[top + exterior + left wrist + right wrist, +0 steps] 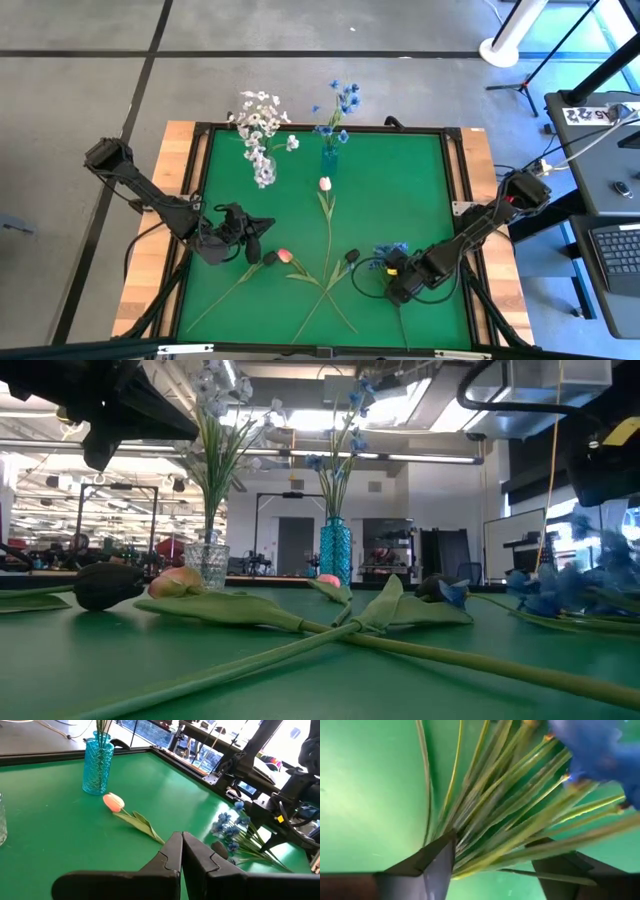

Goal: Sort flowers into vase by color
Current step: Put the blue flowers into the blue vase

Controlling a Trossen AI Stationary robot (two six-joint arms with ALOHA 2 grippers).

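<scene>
A blue-blossomed spray (392, 250) lies on the green table (420, 170) near its right front. My right gripper (495, 850) points down over the spray's stems, open, with one finger on either side of the bundle. Three tulips lie across one another at the front middle: a pink one (284, 256), a pale one (325, 184) and a dark one (351, 256). A clear vase (262, 170) holds white sprays and a blue vase (329, 155) holds blue sprays, both at the far edge. My left gripper (181, 845) hovers shut at the left. My right gripper comes from above, its fingers across the green stems (485, 837) just below the blossoms. One finger (437, 862) lies against the side of the bundle; the other (565, 865) stands a little apart. The spray lies flat on the table.
Another dark tulip head (270, 259) lies beside the pink one, just in front of my left gripper. The crossing tulip stems (325, 285) run to the front edge. A raised black frame (452, 190) borders the table. Bare green surface lies in the middle and at the far right.
</scene>
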